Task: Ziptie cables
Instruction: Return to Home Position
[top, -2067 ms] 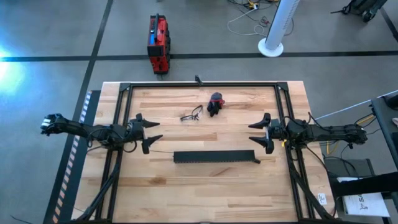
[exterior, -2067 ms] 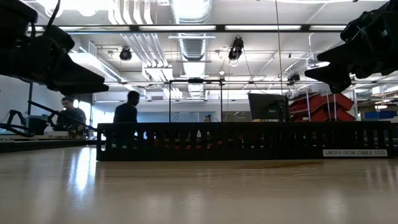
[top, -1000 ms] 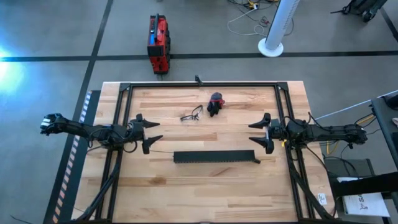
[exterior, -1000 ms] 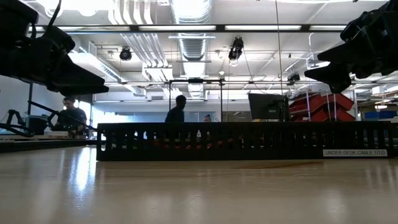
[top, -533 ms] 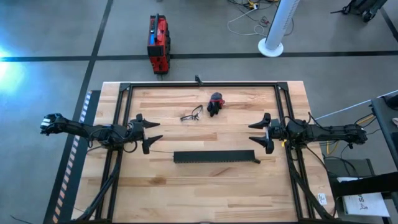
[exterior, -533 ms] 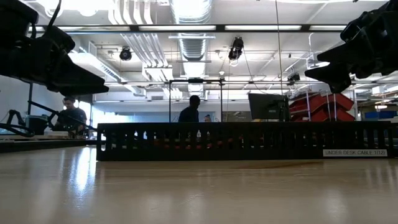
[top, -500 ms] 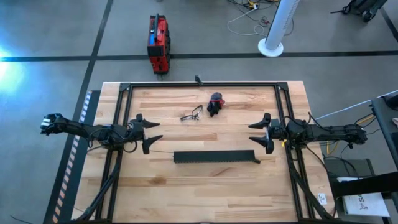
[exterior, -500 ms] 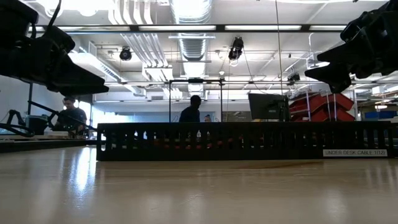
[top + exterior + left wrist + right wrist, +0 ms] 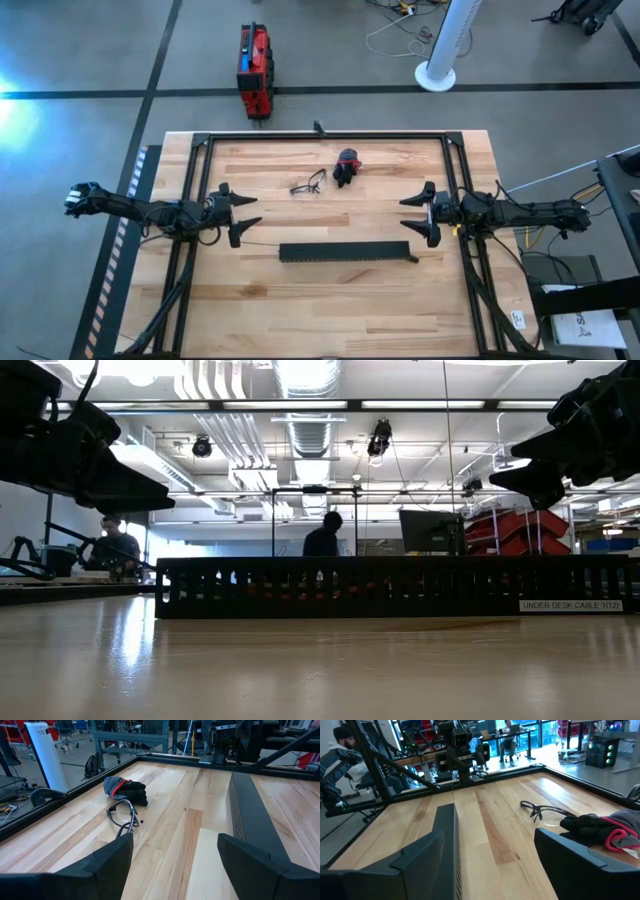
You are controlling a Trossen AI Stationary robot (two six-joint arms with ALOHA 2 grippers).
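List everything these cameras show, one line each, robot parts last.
table: one, light wood, under both arms.
cable duct: one, black, lid on, across the table's middle.
safety glasses: one pair, dark-framed, on the table beyond the duct.
glove bundle: one, red, black and grey, beside the glasses.
case: one, red and black, floor beyond the table.
post: one, white, floor beyond the table.
seated people: at least two, room around the table.
standing person: one, dark figure, room behind.
left gripper: one, dark, open, above the table left of the duct.
right gripper: one, dark, open, right of the duct.
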